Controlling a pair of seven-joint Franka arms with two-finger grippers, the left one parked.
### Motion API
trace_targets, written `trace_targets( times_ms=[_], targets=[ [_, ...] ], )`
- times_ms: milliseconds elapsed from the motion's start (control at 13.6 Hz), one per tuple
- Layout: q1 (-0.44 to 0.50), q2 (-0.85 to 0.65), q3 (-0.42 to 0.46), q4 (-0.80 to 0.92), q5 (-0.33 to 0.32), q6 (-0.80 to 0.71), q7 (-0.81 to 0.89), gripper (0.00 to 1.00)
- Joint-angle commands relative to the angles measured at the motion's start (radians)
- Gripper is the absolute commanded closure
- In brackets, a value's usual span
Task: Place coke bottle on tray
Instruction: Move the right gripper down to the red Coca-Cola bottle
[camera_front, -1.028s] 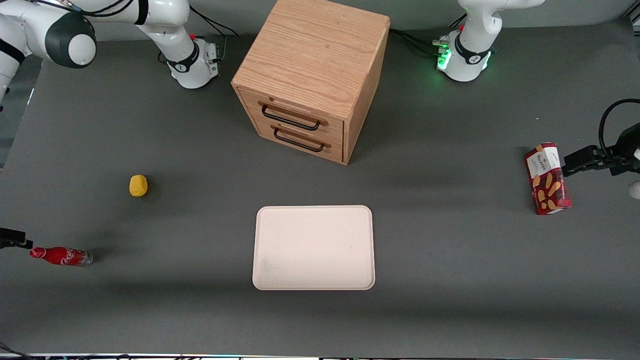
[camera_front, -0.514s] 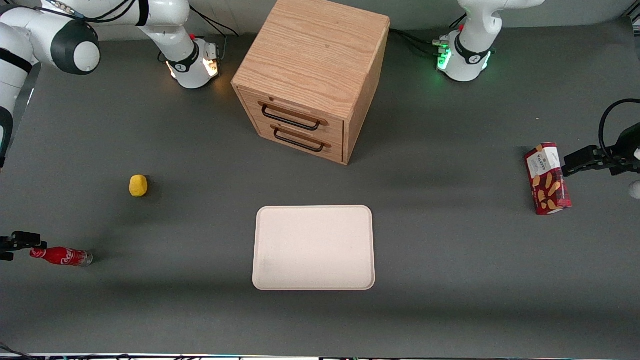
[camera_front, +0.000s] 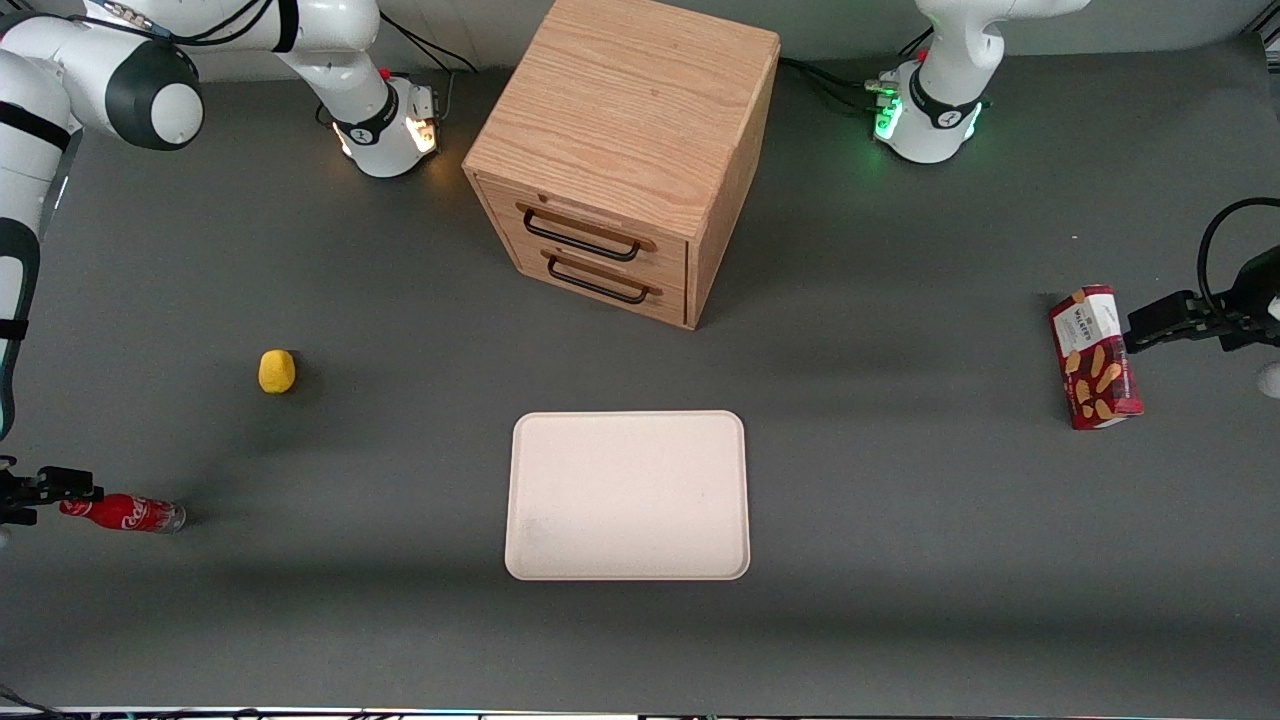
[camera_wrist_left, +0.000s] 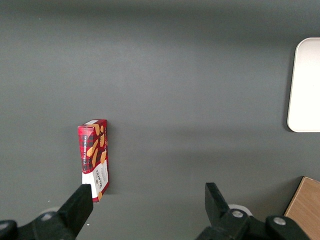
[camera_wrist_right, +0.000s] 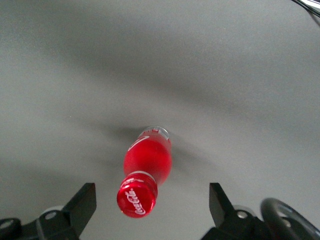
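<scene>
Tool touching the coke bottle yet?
Apart. In the right wrist view the tool is open, its fingers standing clear of the coke bottle, with grey table visible either side of the cap.

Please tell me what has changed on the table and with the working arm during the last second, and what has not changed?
The gripper has moved straight down at the working arm's end, until it is above the cap end of the coke bottle, with its fingers open. Nothing has been grasped yet. The bottle has not moved, and the tray, yellow object, drawer cabinet and biscuit box have kept their places too.
</scene>
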Motion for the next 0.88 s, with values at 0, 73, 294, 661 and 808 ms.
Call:
trace_targets(
  times_ms=[0, 73, 294, 661, 808],
  targets=[
    [0.01, -0.006, -0.009, -0.011, -0.011, 0.017, -0.008, 0.12],
    [0.01, -0.008, -0.009, -0.011, -0.011, 0.017, -0.006, 0.29],
    [0.02, -0.009, -0.009, -0.009, -0.044, 0.015, -0.006, 0.86],
    [0.023, -0.019, -0.008, -0.009, -0.055, 0.009, -0.008, 1.0],
    [0.023, -0.035, -0.009, -0.008, -0.06, 0.0, -0.014, 1.0]
  ],
)
